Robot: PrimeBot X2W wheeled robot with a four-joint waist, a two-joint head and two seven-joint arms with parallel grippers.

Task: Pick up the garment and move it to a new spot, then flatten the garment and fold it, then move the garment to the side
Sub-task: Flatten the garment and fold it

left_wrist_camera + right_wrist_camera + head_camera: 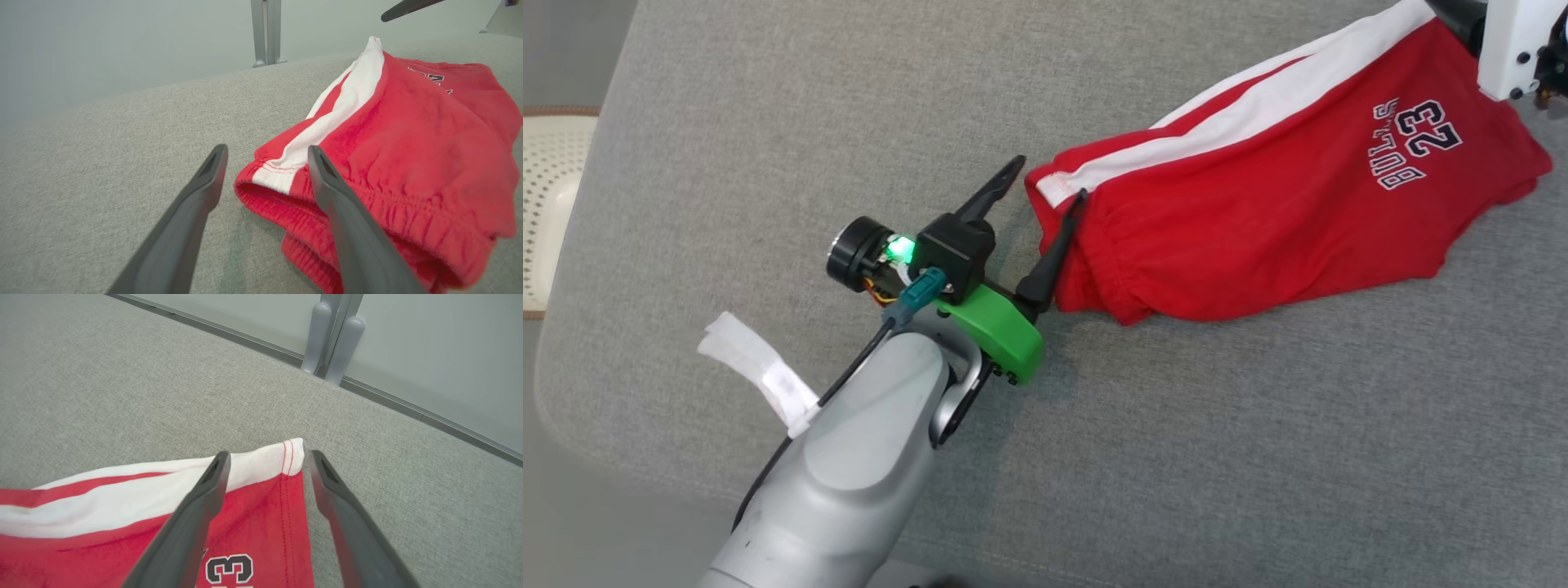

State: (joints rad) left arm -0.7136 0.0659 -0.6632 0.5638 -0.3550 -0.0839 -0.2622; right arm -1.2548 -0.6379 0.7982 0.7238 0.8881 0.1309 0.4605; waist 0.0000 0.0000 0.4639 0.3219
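The garment (1258,229) is a pair of red shorts with a white side stripe and "BULLS 23" print. It lies folded lengthwise on the grey fabric surface (1176,457), at the upper right of the head view. My left gripper (1047,186) stands open at the waistband end, one finger on each side of the striped corner. In the left wrist view that gripper (266,155) straddles the waistband of the garment (408,143) without pinching it. My right gripper (269,457) is open over the hem corner of the garment (261,514), which rests on the surface.
A cream perforated object (547,212) sits off the surface's left edge. A pair of grey posts (333,339) stands against the pale wall behind the far edge. The right arm's white housing (1515,49) is at the top right. Bare grey fabric spreads left of and in front of the shorts.
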